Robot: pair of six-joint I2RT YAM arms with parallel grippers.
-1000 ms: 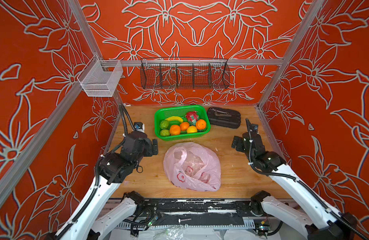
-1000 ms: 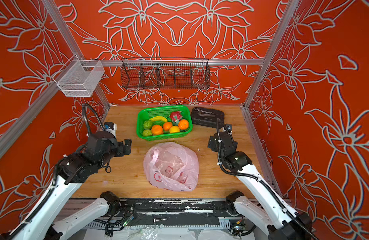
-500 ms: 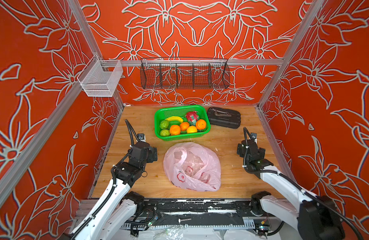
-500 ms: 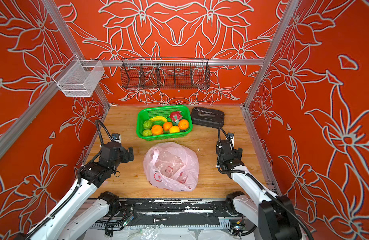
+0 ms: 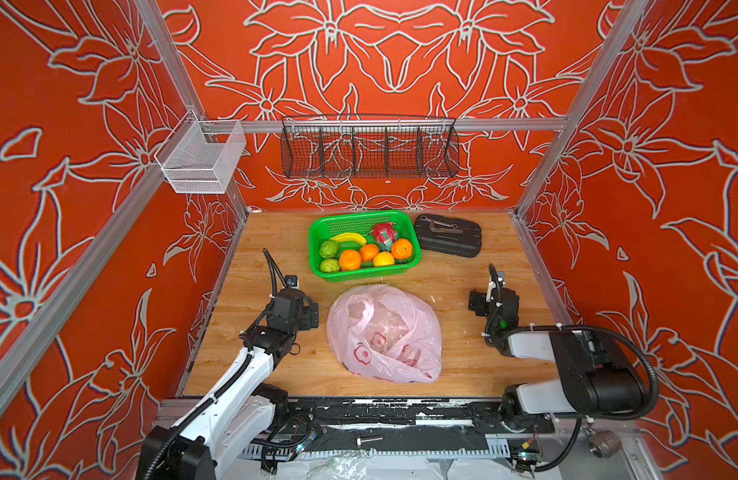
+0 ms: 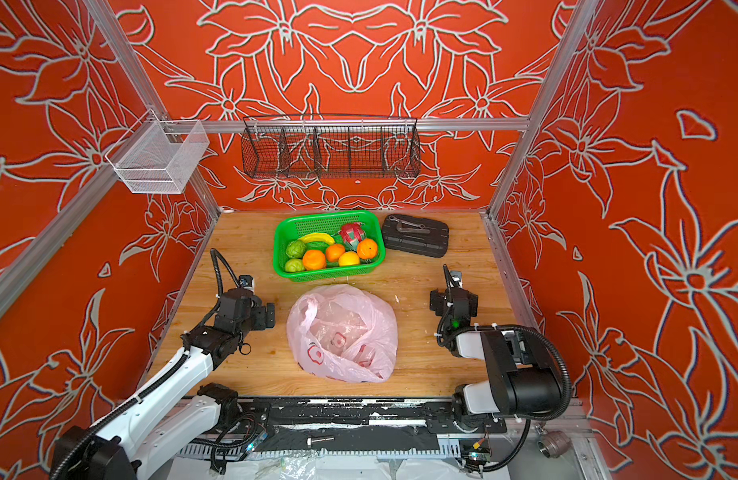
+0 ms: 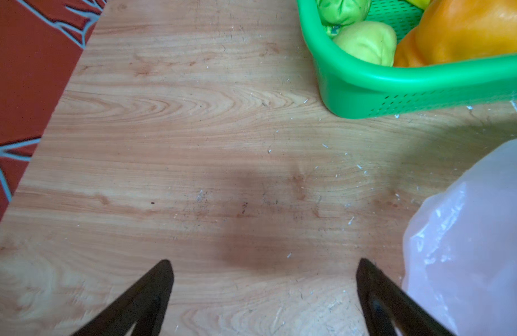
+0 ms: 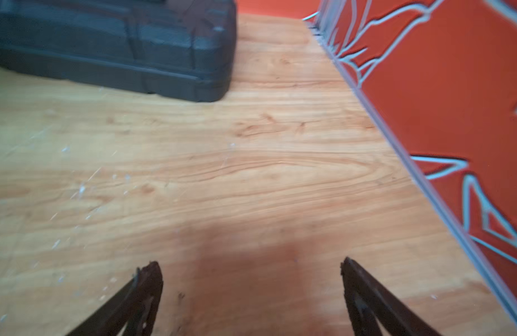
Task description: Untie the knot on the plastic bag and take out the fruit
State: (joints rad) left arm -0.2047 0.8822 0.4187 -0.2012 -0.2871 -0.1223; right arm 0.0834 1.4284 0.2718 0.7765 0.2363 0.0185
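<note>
Left gripper (image 7: 263,263) and right gripper (image 8: 251,261) sit spread, empty, flanking the pink plastic bag (image 5: 383,332); a careless sweep could snag it.

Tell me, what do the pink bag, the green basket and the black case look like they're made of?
Translucent pale-pink plastic bag: thin glossy film, judging by crinkles and see-through walls. Green perforated basket: smooth moulded plastic, with rows of small holes. Black ribbed case: probably hard matte plastic; moulded ridges, dull surface.
</note>
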